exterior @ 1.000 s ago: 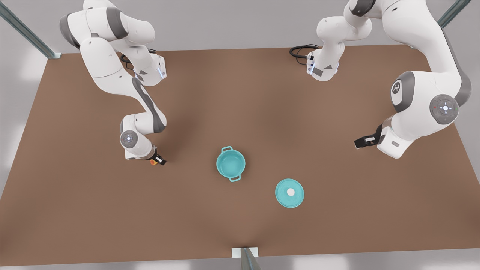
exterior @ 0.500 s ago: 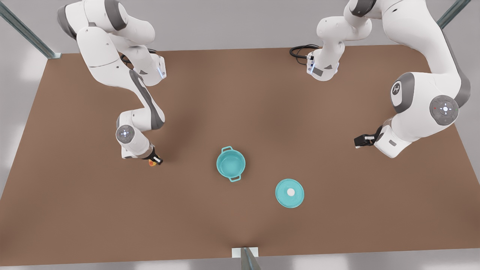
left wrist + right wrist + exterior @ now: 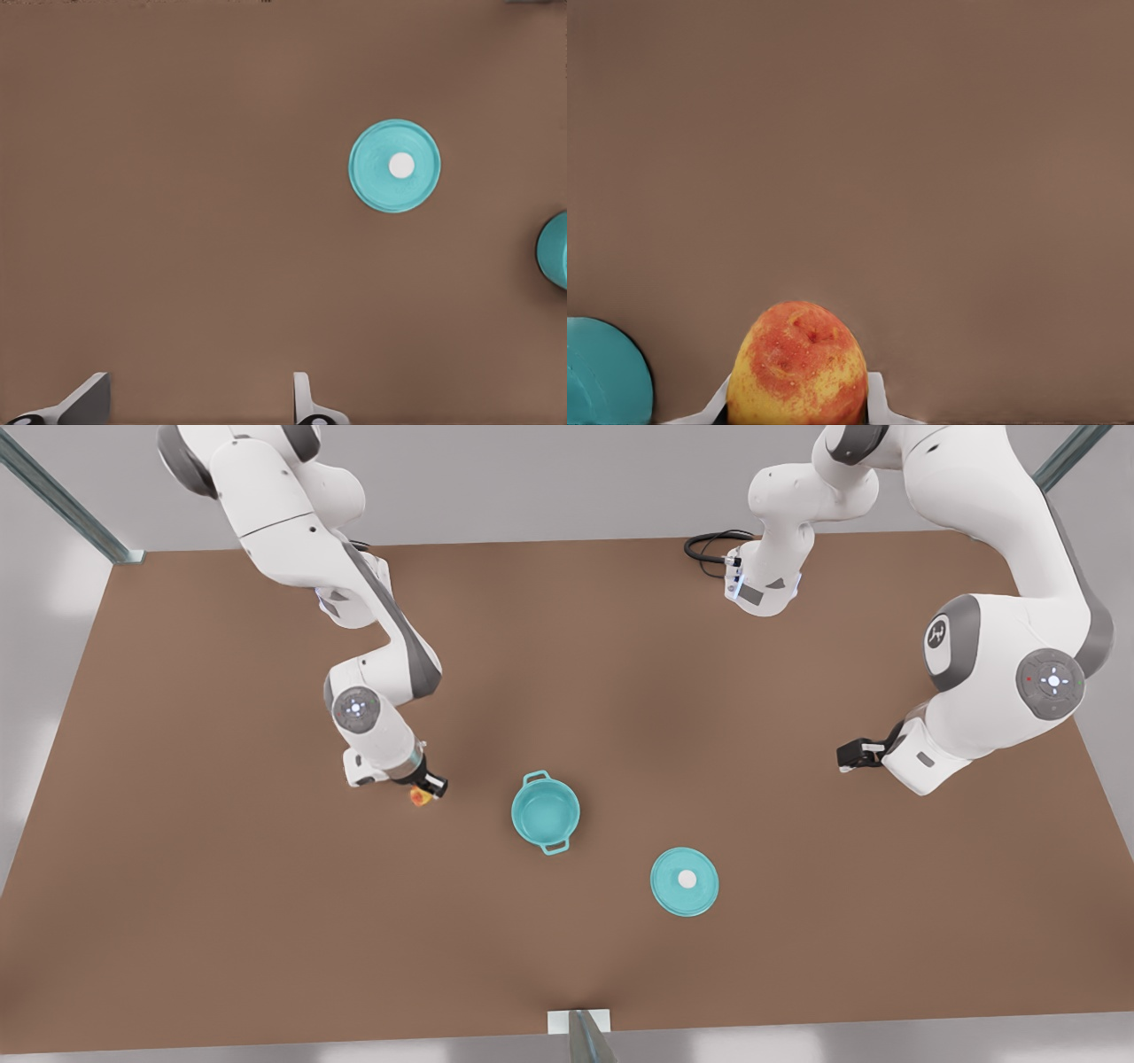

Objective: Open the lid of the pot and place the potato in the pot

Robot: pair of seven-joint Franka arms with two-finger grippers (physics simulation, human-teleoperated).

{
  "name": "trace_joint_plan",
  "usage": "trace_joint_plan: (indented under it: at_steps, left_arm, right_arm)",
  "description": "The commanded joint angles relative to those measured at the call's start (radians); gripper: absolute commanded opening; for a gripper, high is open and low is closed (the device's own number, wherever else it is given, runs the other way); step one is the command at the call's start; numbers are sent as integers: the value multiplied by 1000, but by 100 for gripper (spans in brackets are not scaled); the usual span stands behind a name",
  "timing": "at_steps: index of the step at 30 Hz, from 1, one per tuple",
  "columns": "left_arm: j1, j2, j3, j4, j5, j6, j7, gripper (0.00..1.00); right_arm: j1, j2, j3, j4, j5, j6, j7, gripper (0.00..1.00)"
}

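Right gripper (image 3: 423, 788): on the front view's left, fingers pinched on the potato; in the right wrist view the fingers (image 3: 879, 400) press against both flanks of the fruit.
Potato (image 3: 419, 796): yellow-orange with red patches, held between the right gripper's fingers, above the brown table (image 3: 221, 886), near the pot on its left in the front view.
Pot (image 3: 545, 812): uncovered, upright near the table's middle, teal inside visible, loop handles on opposite sides.
Pot lid (image 3: 684, 880): lies flat on the table, white knob up, near the pot but apart from it, on its right and nearer the camera.
Left gripper (image 3: 852, 754): on the front view's right, fingers spread, holding nothing, well apart from lid and pot; arm waits.
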Motion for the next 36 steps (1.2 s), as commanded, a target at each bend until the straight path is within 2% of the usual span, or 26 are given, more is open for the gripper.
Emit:
trace_joint_plan:
  at_steps: [1, 9, 18, 28, 30, 36]
  left_arm:
    - [3, -1, 0, 1, 1, 5, 54, 100]
    - [-8, -35, -7, 18, -8, -7, 52, 100]
    - [-2, -15, -4, 12, -2, 53, 54, 100]
    - [0, -12, -4, 11, -1, 65, 55, 100]
    - [0, -13, -3, 9, -1, 65, 54, 100]
    - [-2, -13, -4, 9, -1, 65, 55, 100]
  right_arm:
    - [17, -2, 1, 22, 18, -95, 153, 54]
    - [177, 87, 1, 236, 19, -187, 343, 53]
    - [220, 267, -4, 555, 18, -363, 446, 53]
    - [266, 431, -14, 673, 5, -366, 489, 54]
    - [292, 462, -60, 728, 12, -366, 490, 54]
    - [293, 514, -88, 770, 5, -360, 490, 54]
